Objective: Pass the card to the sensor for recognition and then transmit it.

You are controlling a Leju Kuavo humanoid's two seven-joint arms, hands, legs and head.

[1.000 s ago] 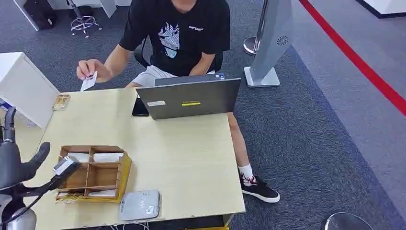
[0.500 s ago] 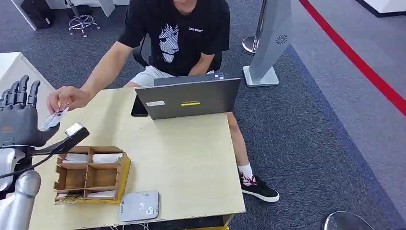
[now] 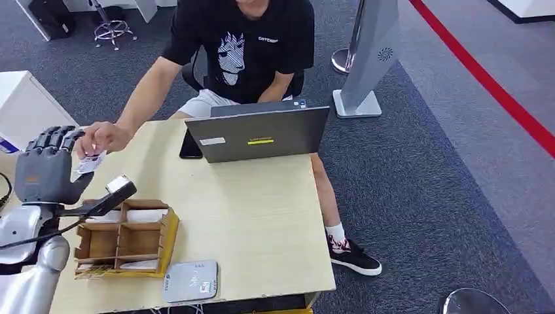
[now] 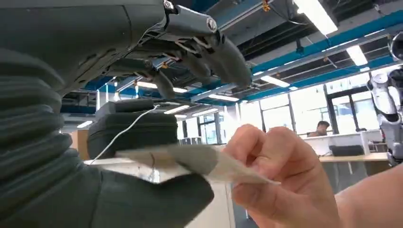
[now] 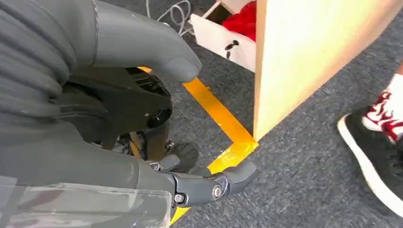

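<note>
A seated person's hand (image 3: 105, 137) reaches across the far left corner of the light wood desk (image 3: 262, 216) and holds a white card (image 3: 90, 161) against the robot's raised left hand (image 3: 47, 171); from the left wrist camera the card (image 4: 190, 161) lies on the grey thumb (image 4: 157, 199) with the dark fingers (image 4: 223, 57) spread above it and apart from it, while the person's fingers (image 4: 280, 175) pinch its far edge; whether the thumb presses the card cannot be told. Just right of the left hand its wrist camera on a dark mount juts over a wooden divided tray (image 3: 124, 239) at the near left of the desk; a flat grey card reader (image 3: 191, 280) sits at the near edge beside the tray; a grey laptop (image 3: 262, 134) stands open at the far side, a black phone (image 3: 191, 147) just left of it. The right hand (image 5: 142, 123) hangs low beside the desk's side panel (image 5: 304, 61), over grey carpet and yellow floor tape (image 5: 218, 114), its fingers open and holding nothing; a black and red shoe (image 5: 380, 142) is near.
</note>
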